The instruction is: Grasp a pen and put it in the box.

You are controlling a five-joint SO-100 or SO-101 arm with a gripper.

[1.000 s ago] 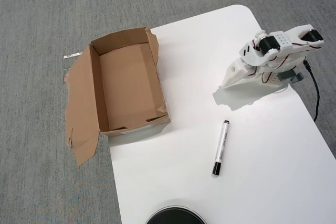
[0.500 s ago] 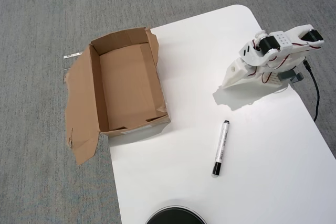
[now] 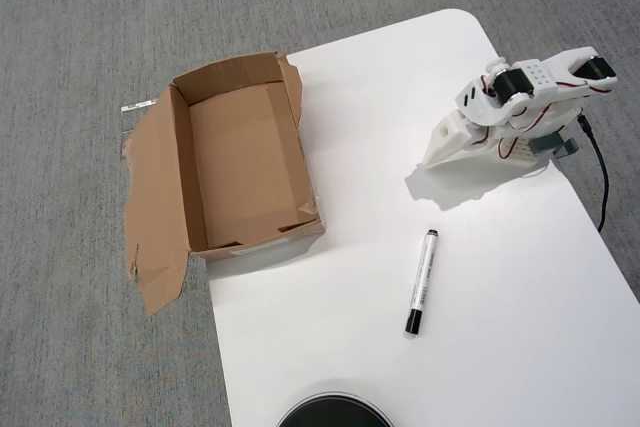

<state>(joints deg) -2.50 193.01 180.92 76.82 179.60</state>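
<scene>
The pen (image 3: 421, 283) lies flat on the white bench (image 3: 520, 347), black cap toward the bottom of the overhead view, untouched and free of any grip; the box (image 3: 245, 155) stands open and empty, well apart to the pen's left, half over the bench's edge; the arm (image 3: 520, 107) sits folded at the bench's far right, its hand (image 3: 438, 154) tucked down toward the surface, near the pen but not over it; its jaws are shut on nothing. Nothing of the task is done: reach, grasp, carry and drop all remain. Against the earlier frames nothing has shifted; pen, box and arm sit alike.
</scene>
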